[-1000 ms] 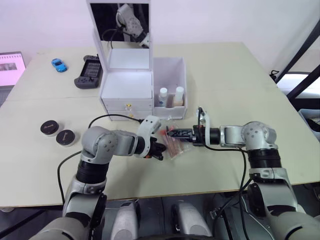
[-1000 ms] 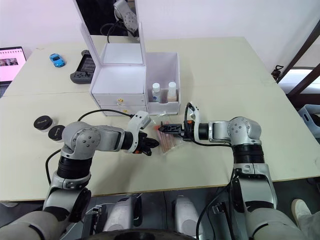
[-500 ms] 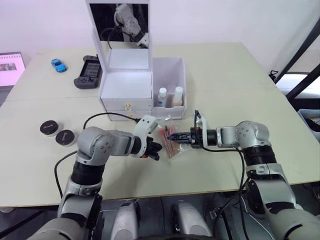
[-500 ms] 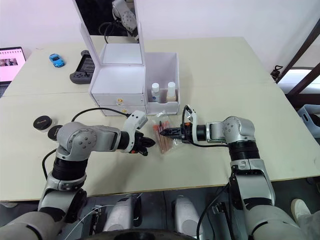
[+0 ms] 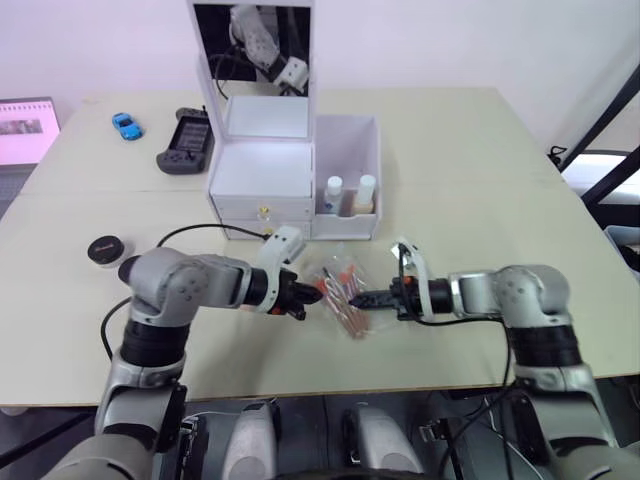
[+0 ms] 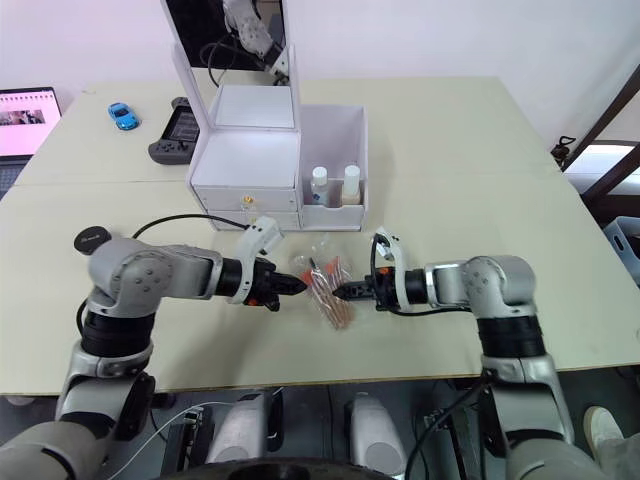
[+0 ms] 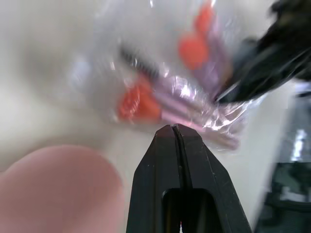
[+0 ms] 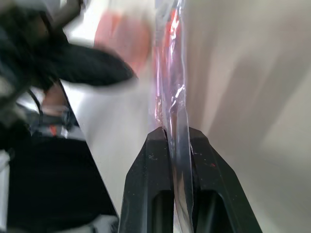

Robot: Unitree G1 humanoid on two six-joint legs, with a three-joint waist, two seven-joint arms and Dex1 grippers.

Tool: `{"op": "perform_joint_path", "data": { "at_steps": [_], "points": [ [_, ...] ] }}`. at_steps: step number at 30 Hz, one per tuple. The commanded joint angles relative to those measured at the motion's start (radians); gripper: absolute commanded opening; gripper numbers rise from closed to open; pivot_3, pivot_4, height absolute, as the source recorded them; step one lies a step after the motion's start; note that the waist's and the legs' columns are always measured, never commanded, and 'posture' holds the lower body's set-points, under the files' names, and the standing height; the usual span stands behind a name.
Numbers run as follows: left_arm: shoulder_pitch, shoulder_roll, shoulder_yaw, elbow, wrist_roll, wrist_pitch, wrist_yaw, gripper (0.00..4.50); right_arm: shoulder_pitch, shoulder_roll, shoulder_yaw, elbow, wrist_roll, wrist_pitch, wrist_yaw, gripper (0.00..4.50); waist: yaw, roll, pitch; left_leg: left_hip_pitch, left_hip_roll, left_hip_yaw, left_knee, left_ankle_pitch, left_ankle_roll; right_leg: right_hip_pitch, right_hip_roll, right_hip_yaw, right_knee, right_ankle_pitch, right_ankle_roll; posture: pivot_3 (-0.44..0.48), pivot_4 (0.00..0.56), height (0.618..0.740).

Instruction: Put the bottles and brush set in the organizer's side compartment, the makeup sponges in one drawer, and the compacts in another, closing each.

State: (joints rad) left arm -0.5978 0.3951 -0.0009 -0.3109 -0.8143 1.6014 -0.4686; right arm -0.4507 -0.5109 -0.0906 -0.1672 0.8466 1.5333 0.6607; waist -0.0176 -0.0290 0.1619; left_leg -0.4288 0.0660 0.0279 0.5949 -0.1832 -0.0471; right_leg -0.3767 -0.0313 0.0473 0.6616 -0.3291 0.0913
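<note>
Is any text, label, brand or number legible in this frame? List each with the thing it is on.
None can be read.
Compact: pale lettering on its lid, too small.
Bottles: no label text can be made out.
Laptop screen: pink page, print too small.
Brush set: no print visible.
</note>
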Motion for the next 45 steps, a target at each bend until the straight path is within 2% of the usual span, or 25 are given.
{"op": "perform_joint_path", "data": {
  "at_steps": [1,3,4,6,8,11,13,19,22,27,31,38,42,43,45],
  "points": [
    [-0.006,0.078,0.049,-0.101,-0.097,-0.031,-0.12,0.0,0.028,-0.006,-0.136,-0.289,0.022,-0.208,-0.01,0.03,-0.003,0.001,0.001,0.0,0.0,0.0,0.0,0.0,0.0,0.0,0.0,0.0,0.0,0.0,0.0,0.0,0.15,0.74],
    [0.004,0.119,0.097,-0.122,-0.137,-0.057,-0.168,0.0,0.044,-0.045,-0.156,-0.403,-0.015,-0.351,0.013,0.03,-0.003,0.002,0.002,0.001,0.0,0.0,0.0,0.0,0.0,0.0,0.0,0.001,0.0,0.0,0.0,0.0,0.15,0.74],
    [0.016,0.142,0.121,-0.14,-0.13,-0.123,-0.193,0.0,0.011,-0.07,-0.163,-0.422,-0.04,-0.405,0.01,0.03,-0.004,0.002,0.002,0.001,0.0,0.0,0.0,0.0,0.0,0.0,0.0,0.001,0.0,0.0,0.0,0.0,0.15,0.74],
    [0.045,0.175,0.14,-0.175,-0.098,-0.257,-0.229,0.0,-0.057,-0.105,-0.159,-0.404,-0.089,-0.488,-0.008,0.03,-0.008,0.003,0.003,0.002,0.0,0.0,0.0,0.0,0.0,0.0,0.001,0.002,-0.001,0.0,-0.001,0.0,0.15,0.74],
    [0.083,0.155,0.172,-0.196,-0.072,-0.4,-0.239,0.0,-0.124,-0.127,-0.134,-0.346,-0.151,-0.585,-0.009,0.03,-0.003,0.003,0.003,0.002,0.0,0.0,0.0,0.0,0.0,0.001,0.001,0.003,-0.003,0.0,-0.005,0.0,0.15,0.74],
    [0.112,0.114,0.194,-0.174,0.012,-0.603,-0.213,0.0,-0.287,-0.174,-0.04,-0.136,-0.315,-0.817,0.059,0.03,0.0,0.004,0.004,0.002,0.0,0.001,0.0,0.0,0.0,0.002,0.001,0.004,-0.008,0.0,-0.006,0.0,0.15,0.74],
    [0.109,0.089,0.215,-0.145,-0.005,-0.66,-0.228,0.0,-0.391,-0.183,0.04,0.067,-0.432,-1.012,0.135,0.03,0.0,0.004,0.004,0.001,0.0,0.003,0.0,0.0,0.0,0.002,0.0,0.005,-0.011,0.001,-0.007,0.0,0.15,0.74],
    [0.09,0.072,0.226,-0.085,-0.056,-0.661,-0.197,0.0,-0.601,-0.091,0.125,0.529,-0.58,-1.363,0.23,0.03,-0.001,0.004,0.005,0.001,0.0,0.005,0.0,0.0,0.001,0.002,0.0,0.005,-0.012,0.004,-0.001,0.0,0.15,0.74],
    [0.099,0.066,0.25,-0.08,-0.103,-0.655,-0.181,0.0,-0.707,-0.012,0.111,0.777,-0.596,-1.487,0.248,0.03,-0.003,0.004,0.005,0.001,0.001,0.004,-0.001,0.0,0.001,0.001,0.001,0.005,-0.01,0.005,0.0,0.0,0.15,0.74],
    [0.126,0.068,0.245,-0.104,-0.134,-0.659,-0.144,0.0,-0.8,0.062,0.107,1.072,-0.648,-1.674,0.253,0.03,-0.003,0.005,0.005,0.001,0.002,0.004,-0.002,0.0,0.001,0.001,0.002,0.005,-0.009,0.005,0.0,0.0,0.15,0.74],
    [0.147,0.074,0.259,-0.12,-0.152,-0.665,-0.105,0.0,-0.817,0.119,0.107,1.234,-0.682,-1.761,0.262,0.03,-0.004,0.005,0.005,0.001,0.002,0.004,-0.001,0.0,0.0,0.002,0.001,0.005,-0.009,0.005,0.0,0.0,0.15,0.74],
    [0.157,0.099,0.252,-0.128,-0.143,-0.704,-0.098,0.0,-0.824,0.172,0.094,1.35,-0.723,-1.819,0.25,0.03,-0.004,0.007,0.006,0.003,0.001,0.004,-0.001,0.001,-0.002,0.002,0.001,0.005,-0.006,0.006,-0.001,0.0,0.15,0.74],
    [0.156,0.106,0.236,-0.122,-0.135,-0.719,-0.096,0.0,-0.832,0.17,0.08,1.383,-0.737,-1.827,0.225,1.52,-0.004,0.007,0.006,0.003,0.001,0.004,-0.001,0.001,-0.002,0.002,0.001,0.005,-0.005,0.006,-0.001,0.0,0.15,0.74],
    [0.155,0.106,0.233,-0.12,-0.135,-0.722,-0.096,0.0,-0.834,0.168,0.078,1.388,-0.739,-1.829,0.223,2.14,-0.004,0.007,0.006,0.003,0.001,0.004,-0.001,0.001,-0.002,0.002,0.001,0.005,-0.005,0.006,-0.001,0.0,0.15,0.74],
    [0.152,0.106,0.225,-0.116,-0.133,-0.726,-0.096,0.0,-0.84,0.166,0.068,1.393,-0.739,-1.83,0.218,3.08,-0.003,0.007,0.006,0.003,0.001,0.004,-0.001,0.001,-0.002,0.002,0.001,0.005,-0.005,0.006,-0.001,0.0,0.15,0.74]
  ]
}}
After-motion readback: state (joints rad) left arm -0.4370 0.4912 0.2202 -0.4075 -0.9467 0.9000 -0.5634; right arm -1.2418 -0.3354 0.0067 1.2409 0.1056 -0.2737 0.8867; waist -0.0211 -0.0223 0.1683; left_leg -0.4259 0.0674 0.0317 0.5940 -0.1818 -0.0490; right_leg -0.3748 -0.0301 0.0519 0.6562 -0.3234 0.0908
